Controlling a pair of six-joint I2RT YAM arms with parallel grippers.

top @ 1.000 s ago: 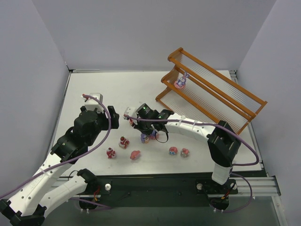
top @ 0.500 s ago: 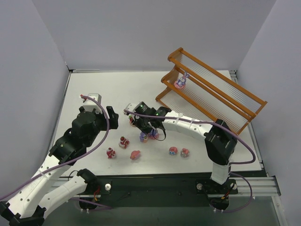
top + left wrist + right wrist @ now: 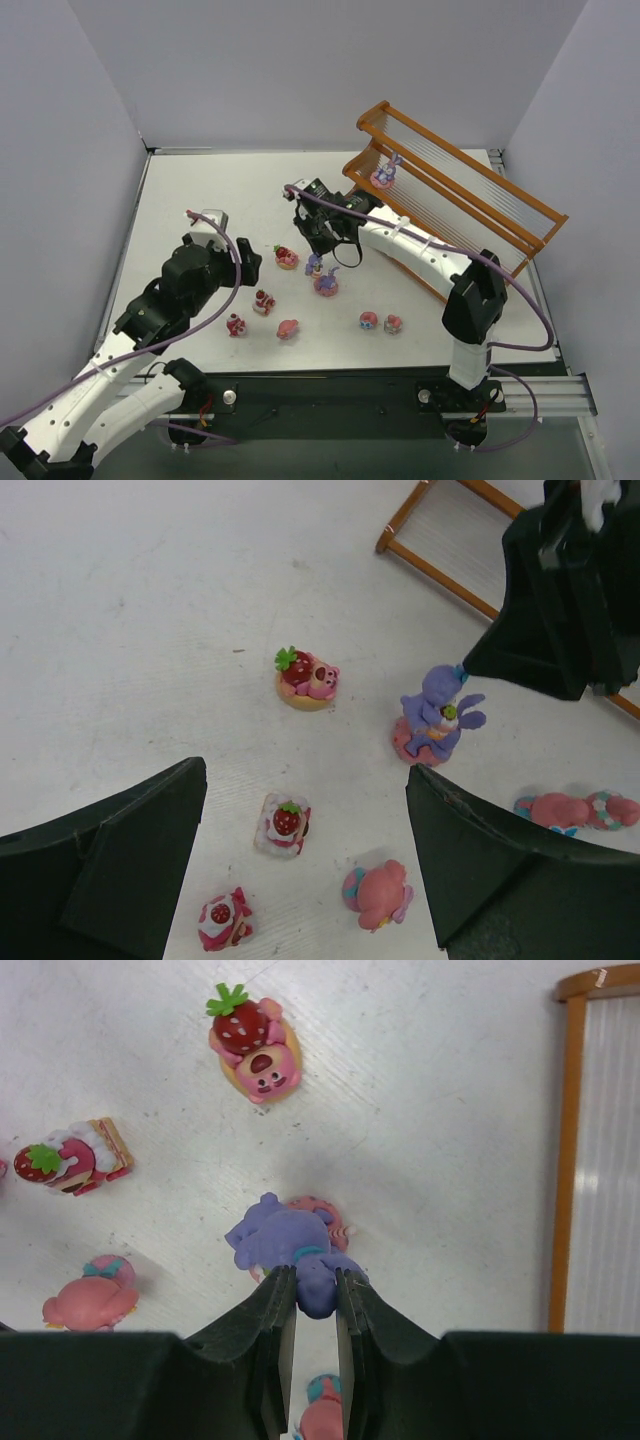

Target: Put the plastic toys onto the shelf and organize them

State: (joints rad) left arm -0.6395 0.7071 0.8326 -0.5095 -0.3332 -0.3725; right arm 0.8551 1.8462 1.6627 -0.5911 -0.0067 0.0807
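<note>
Where right pincer [image 3: 315,1280] clamps, purple bunny [image 3: 283,1236] sits pinched.

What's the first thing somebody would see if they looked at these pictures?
Probably the right gripper pinching a purple bunny toy in the middle of the white table. Next is the orange shelf at the far right, with another bunny already sitting on it.

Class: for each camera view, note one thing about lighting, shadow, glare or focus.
Top view: even, soft light, only faint shadows beside the toys. Left wrist view: toys sharp, the left gripper's fingers dark and featureless. Right wrist view: a soft shadow on the table above the purple bunny; bright glare on the shelf rods.
</note>
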